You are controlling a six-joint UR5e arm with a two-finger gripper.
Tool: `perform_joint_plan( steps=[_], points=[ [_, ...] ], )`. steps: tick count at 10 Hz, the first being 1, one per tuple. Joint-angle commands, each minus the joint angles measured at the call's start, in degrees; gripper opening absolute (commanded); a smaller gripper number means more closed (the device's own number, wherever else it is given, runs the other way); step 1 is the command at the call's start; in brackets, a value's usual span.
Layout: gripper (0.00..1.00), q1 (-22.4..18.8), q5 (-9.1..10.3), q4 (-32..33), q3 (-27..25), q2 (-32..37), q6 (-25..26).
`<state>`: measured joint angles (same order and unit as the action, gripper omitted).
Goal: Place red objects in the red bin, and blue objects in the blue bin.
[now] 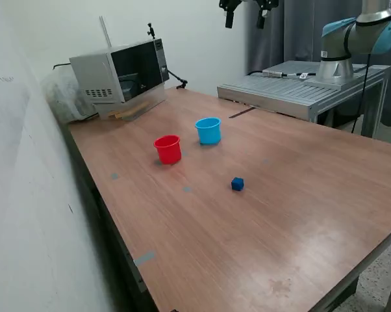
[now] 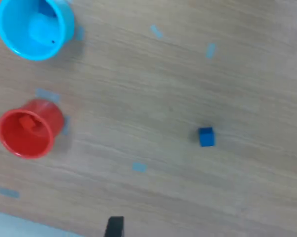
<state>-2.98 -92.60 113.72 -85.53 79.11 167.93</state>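
Note:
One small dark blue cube (image 1: 238, 184) (image 2: 205, 137) lies alone on the wooden table (image 1: 299, 214). The red bin (image 1: 168, 149) (image 2: 26, 128) stands upright with a red block-like shape showing inside it. Beside it stands the light blue bin (image 1: 208, 130) (image 2: 36, 27); a pale blue shape shows inside, and I cannot tell what it is. No red cube lies loose on the table. My gripper (image 1: 246, 14) (image 2: 208, 228) hangs high above the table, open, with nothing between its fingers. In the wrist view only its fingertips (image 2: 114, 227) show.
A grey microwave-like box (image 1: 121, 75) sits at the table's far corner on the exterior view's left. A metal platform (image 1: 293, 88) carrying the arm's base (image 1: 338, 65) adjoins the far side. Small bluish tape marks (image 2: 138, 167) dot the wood. A white wall (image 1: 26, 195) runs along the left.

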Motion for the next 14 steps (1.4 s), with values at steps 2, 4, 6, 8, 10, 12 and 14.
perform_joint_plan(
  steps=[2, 4, 6, 8, 10, 12, 14],
  points=[
    [1.0, -3.6, 0.32, -0.5, 13.4, -12.7, 4.9],
    [1.0, -4.7, 0.49, 6.5, 14.5, -25.1, 4.9],
    [1.0, -4.6, 0.49, 12.0, 14.8, -36.8, 4.9],
    [1.0, -4.5, 1.89, 17.1, 14.9, -41.9, 4.9],
    [1.0, -4.4, 3.48, 17.5, 16.4, -44.8, 4.8],
    [1.0, -4.0, 3.57, 18.2, 16.1, -45.8, 4.2],
    [1.0, -3.3, 3.48, 18.2, 16.1, -45.7, 4.2]
  ],
)
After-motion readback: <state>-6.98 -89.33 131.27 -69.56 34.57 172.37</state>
